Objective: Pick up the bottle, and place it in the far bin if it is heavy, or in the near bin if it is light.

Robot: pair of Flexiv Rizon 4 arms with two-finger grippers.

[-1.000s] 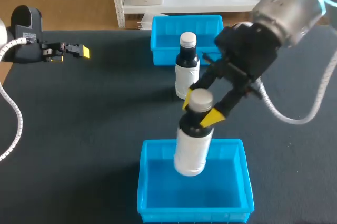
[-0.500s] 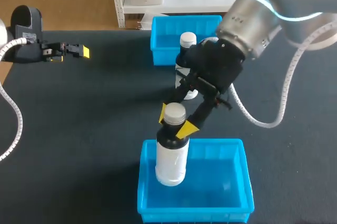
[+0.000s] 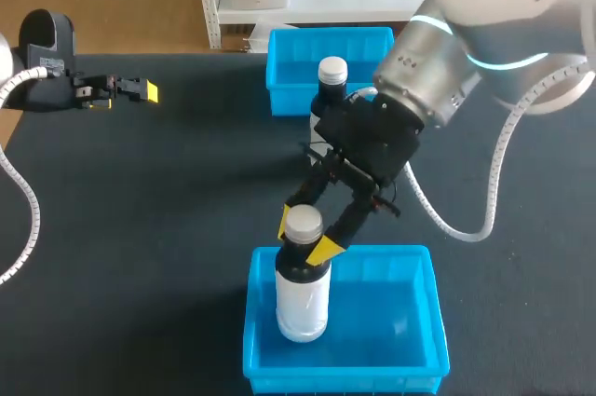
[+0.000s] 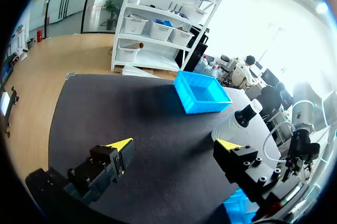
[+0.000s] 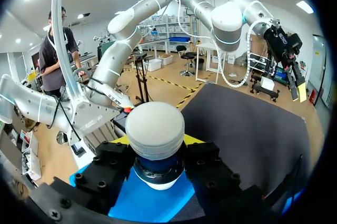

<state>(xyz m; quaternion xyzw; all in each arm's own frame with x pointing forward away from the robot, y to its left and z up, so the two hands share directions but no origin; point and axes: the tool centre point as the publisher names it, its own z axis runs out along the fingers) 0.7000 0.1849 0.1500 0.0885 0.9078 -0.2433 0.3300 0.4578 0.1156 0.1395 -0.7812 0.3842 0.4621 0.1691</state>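
Far to the left of the near bin (image 3: 391,335), the left gripper (image 3: 122,95) hangs with its fingers wide, holding nothing. Inside the near bin, close to its left wall, the bottle (image 3: 303,301) stands upright, and the right gripper (image 3: 304,236) clamps its neck under the cap. I cannot tell if its base touches the bin floor. If it does not, a release may let it drop and topple. Behind the near bin a second bottle (image 3: 332,75) stands beside the right arm, which could knock it over.

The bottle (image 3: 303,298), white with a dark neck and pale cap, is upright in the blue near bin (image 3: 382,335). A second bottle (image 3: 332,70) stands just in front of the far bin (image 3: 298,75).
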